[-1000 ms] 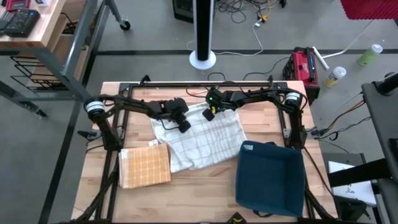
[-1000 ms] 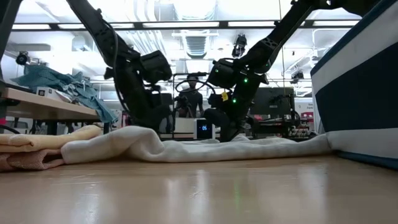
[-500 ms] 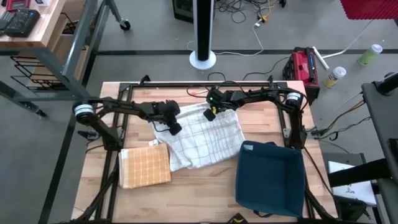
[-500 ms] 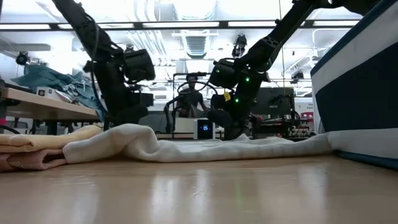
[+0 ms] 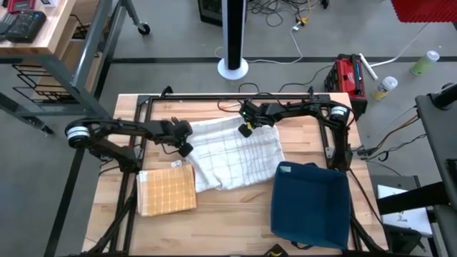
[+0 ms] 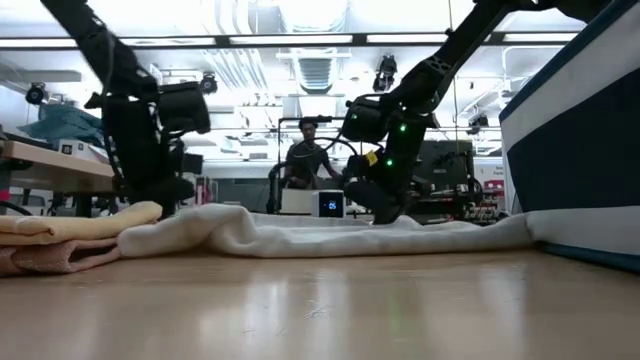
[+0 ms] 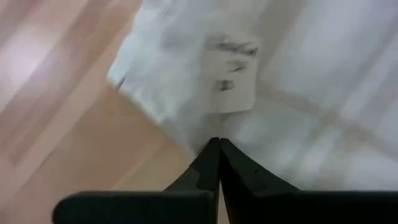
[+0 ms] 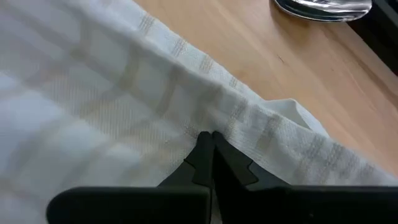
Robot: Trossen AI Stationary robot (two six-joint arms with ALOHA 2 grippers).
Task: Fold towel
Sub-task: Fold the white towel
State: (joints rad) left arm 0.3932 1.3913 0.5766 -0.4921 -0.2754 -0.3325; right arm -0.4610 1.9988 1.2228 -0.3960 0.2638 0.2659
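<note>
A folded orange checked cloth lies at the left of the wooden counter, just beside the white checked towel spread across the middle; a dark blue bin sits at the right, its corner overlapping the towel's edge. The left end effector, fingers pinched tight, grips the towel's left corner near a sewn label, blurred in the left wrist view. The right end effector, likewise clamped, holds the towel's far edge. From counter height the towel looks rumpled and humped at its left end, and the bin's wall hides the counter's right side. A person sits in the room behind.
</note>
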